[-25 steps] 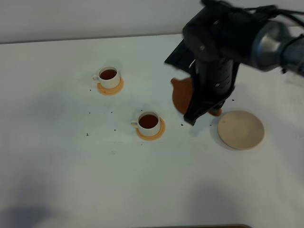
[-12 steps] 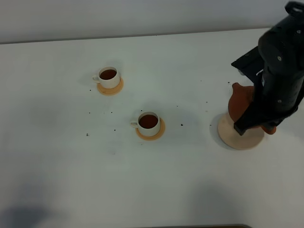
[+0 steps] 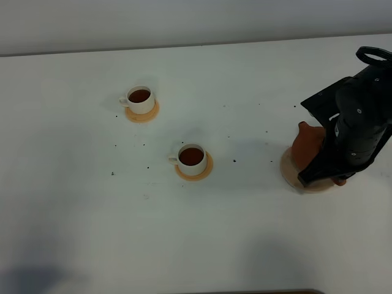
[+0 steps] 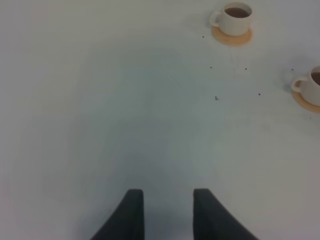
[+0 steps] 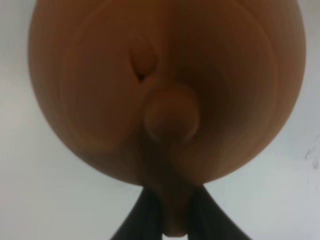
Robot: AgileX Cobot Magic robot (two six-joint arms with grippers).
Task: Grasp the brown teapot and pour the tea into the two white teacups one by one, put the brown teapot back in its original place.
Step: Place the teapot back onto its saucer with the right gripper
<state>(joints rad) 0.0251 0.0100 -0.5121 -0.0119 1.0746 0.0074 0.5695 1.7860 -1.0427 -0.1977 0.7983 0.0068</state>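
The brown teapot is over the pale beige coaster at the right, its original place. I cannot tell whether it rests on the coaster. My right arm hides most of the pot in the high view. The right wrist view shows the teapot filling the frame, with my right gripper shut on its handle. Two white teacups hold dark tea and stand on orange coasters. My left gripper hovers open over bare table, far from the teacups.
Small dark specks are scattered on the white table around the cups. The table's back edge meets a pale wall. The black right arm rises over the table's right side.
My right arm carried the teapot from near the middle of the table to the right and lowered it over the beige coaster. The cups and left gripper stayed still.
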